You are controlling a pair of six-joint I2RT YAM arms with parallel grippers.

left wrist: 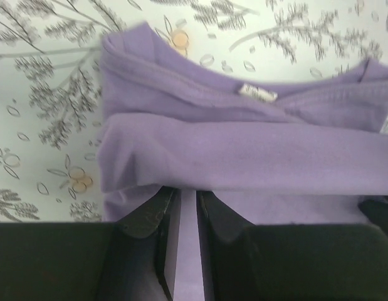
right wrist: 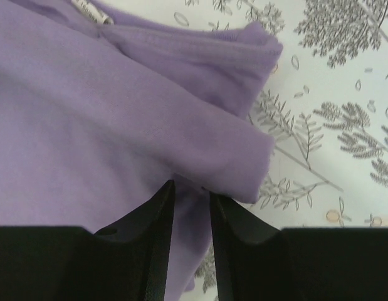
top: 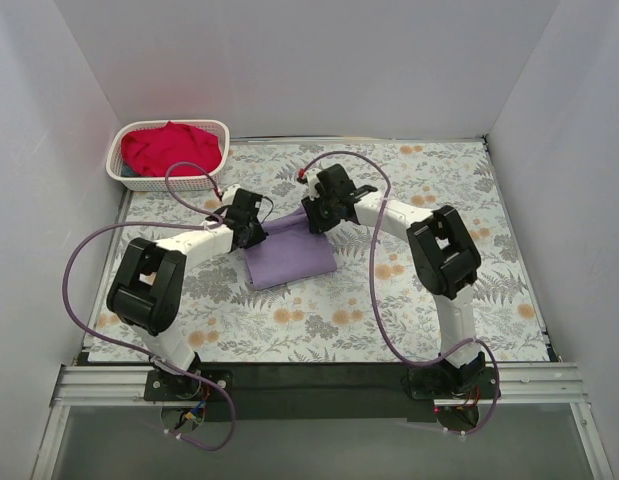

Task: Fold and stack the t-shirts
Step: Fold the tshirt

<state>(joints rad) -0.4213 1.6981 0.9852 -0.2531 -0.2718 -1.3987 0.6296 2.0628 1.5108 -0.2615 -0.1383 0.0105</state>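
The lavender t-shirt (top: 289,258) lies partly folded in the middle of the table, its far edge lifted. My left gripper (top: 257,230) is shut on the shirt's far-left edge; in the left wrist view (left wrist: 188,193) purple cloth (left wrist: 244,150) sits between the nearly closed fingers. My right gripper (top: 317,220) is shut on the far-right edge; in the right wrist view (right wrist: 192,187) a fold of the shirt (right wrist: 106,113) is pinched between the fingers. The red t-shirt (top: 169,148) lies bunched in the white basket (top: 117,165) at the back left.
The table has a floral-print cover (top: 409,300). White walls close in the left, back and right sides. The basket stands in the back left corner. A purple cable loops from each arm over the table.
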